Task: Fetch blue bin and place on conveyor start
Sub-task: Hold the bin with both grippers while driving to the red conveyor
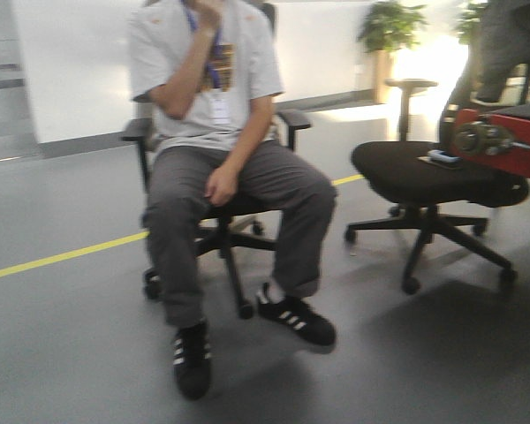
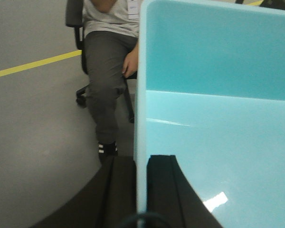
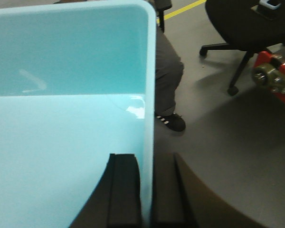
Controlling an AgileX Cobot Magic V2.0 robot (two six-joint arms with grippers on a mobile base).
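Blue bin point(image 2: 218, 118) is hanging above the floor, the left gripper point(image 2: 141, 159) and right gripper point(image 3: 147, 156) each pinching a side wall between closed fingers. Only the wrist cameras are showing it. The front camera is showing a seated person point(image 1: 221, 132), a black office chair point(image 1: 406, 168), the red-framed conveyor start point(image 1: 512, 141) and grey floor point(image 1: 71, 336) with a yellow line point(image 1: 62, 256). Badge writing is blurring beyond reading.

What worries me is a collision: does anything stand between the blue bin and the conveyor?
A black office chair stands by the red conveyor frame, apparently not in the way of the blue bin; a seated person is farther left.
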